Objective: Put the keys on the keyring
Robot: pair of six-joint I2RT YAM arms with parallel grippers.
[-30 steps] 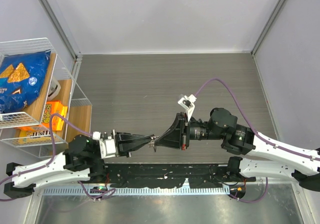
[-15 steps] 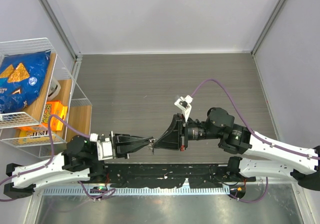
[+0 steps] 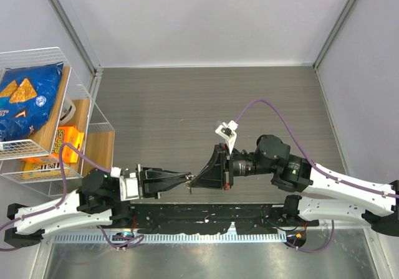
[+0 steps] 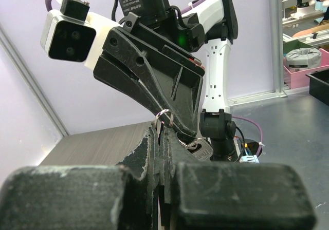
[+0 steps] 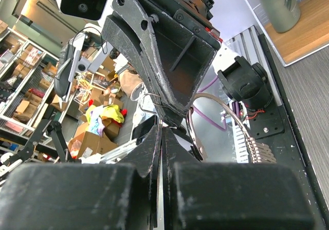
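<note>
My two grippers meet tip to tip above the table's near edge. The left gripper is shut, and the keyring, a thin silver wire loop, stands out at its fingertips. A silver key hangs from the ring just right of them. The right gripper is shut, with a thin pinkish sliver, seemingly a key seen edge-on, pinched at its fingertips. The wire loop shows just above those tips, against the left gripper's tip. Other keys are hidden or out of view.
A white wire rack with a blue chip bag and orange packets stands at the far left. The black mounting rail and the arm bases run along the near edge. Grey walls close the table on three sides.
The joined tips have slid a little left and toward the near edge. The right arm pushed forward, the left arm drew back. Both grippers stay shut.
</note>
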